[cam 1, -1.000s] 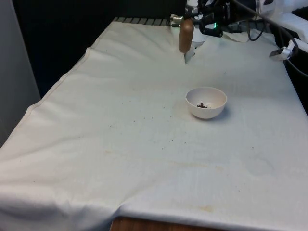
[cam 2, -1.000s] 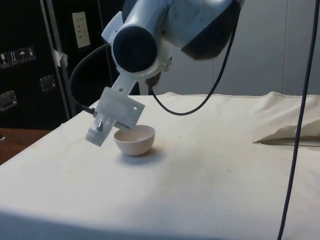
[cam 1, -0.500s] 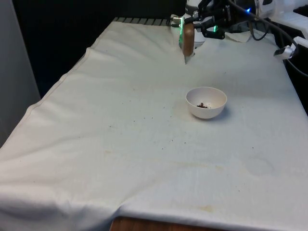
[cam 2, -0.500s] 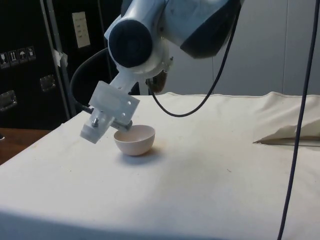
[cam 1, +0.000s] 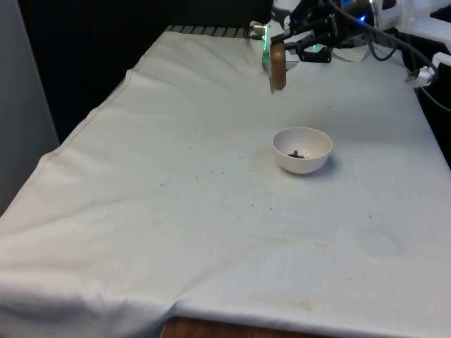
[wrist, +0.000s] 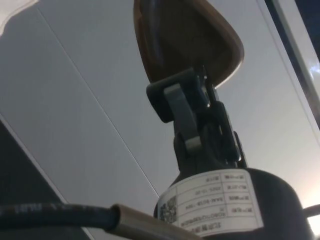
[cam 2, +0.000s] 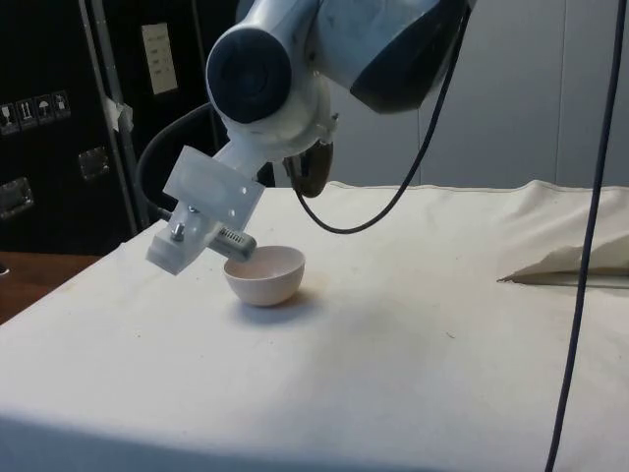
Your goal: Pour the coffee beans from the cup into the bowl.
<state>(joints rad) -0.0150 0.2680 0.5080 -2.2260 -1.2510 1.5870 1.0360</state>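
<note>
1. The black two-finger gripper (cam 1: pixel 287 46) is clamped on the rim of a brown, smooth-walled cup (cam 1: pixel 278 65). The wrist view shows a finger (wrist: pixel 181 107) pinching the cup wall (wrist: pixel 200 40).
2. The cup hangs high near the table's far end, well apart from the small white round bowl (cam 1: pixel 302 149) and towards the front view's left of it. It is tilted, but I can't tell which way the mouth faces.
3. The bowl already has a few dark coffee beans (cam 1: pixel 297 153) at the bottom. I can't tell whether the cup still holds any.
4. Risk: if beans remain, any further tilt out here drops them on the white tablecloth (cam 1: pixel 176 211), not in the bowl. Specks already lie on the cloth near the bowl.
5. Risk: a thin rim pinch on a smooth wall could let the cup rotate or slip if the wrist swings fast.
6. Risk: pouring from this height, beans could bounce out of the shallow bowl. Lower the cup first.
7. Risk: a low approach could nudge the light bowl across the cloth.
</note>
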